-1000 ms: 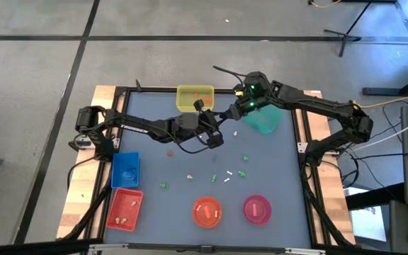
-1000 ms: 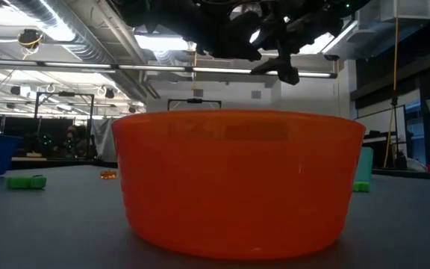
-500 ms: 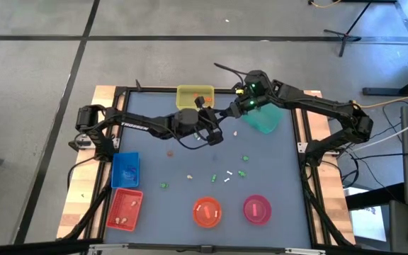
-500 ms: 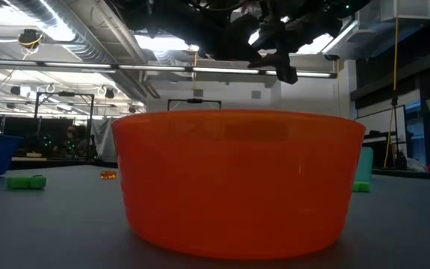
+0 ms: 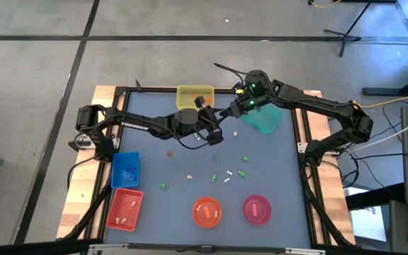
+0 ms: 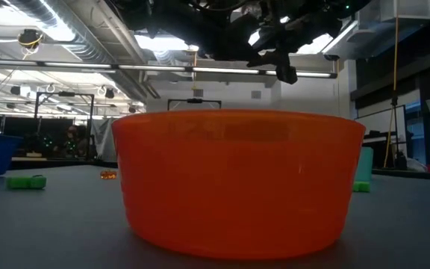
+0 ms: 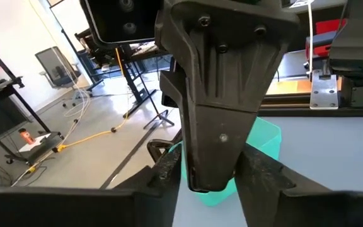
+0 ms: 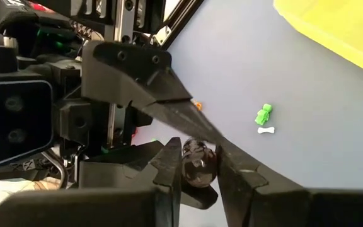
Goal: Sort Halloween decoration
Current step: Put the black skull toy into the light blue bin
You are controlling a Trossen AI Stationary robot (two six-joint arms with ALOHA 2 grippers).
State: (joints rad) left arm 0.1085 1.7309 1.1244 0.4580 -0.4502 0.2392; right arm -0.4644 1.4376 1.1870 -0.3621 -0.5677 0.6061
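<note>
As the two arms meet in the air above the back of the table (image 5: 282, 170), a handover is under way. At the left edge the blue tray (image 5: 125, 170) and red tray (image 5: 125, 210) sit well apart from the action.

The left gripper (image 5: 214, 127) has stayed in place since a second ago, and its fingers (image 7: 169, 165) have widened; in the left wrist view they stand spread on either side of the other arm's finger pair. Just right of it, the right gripper (image 5: 229, 112) has drawn its fingers (image 8: 169, 167) in, and they now pinch a dark round trinket (image 8: 197, 162), clear of the table.

I judge that the piece has passed from the left arm to the right, so carrying it to its container now falls to the right arm, once the left fingers back off.

Room is tight only at the meeting point: the two sets of fingers interleave, with the yellow tray's near rim just behind and the teal container (image 5: 264, 122) just to the right. Straight up looks the safest way apart.

Below, the middle of the table carries loose trinkets (image 5: 228, 175), green, white and orange, scattered with gaps between them, so low sweeps risk scattering them. At the front edge the orange bowl (image 5: 197, 205) and the pink bowl (image 5: 247, 203) stand side by side, apart, with open table around them and between them and the right rail
</note>
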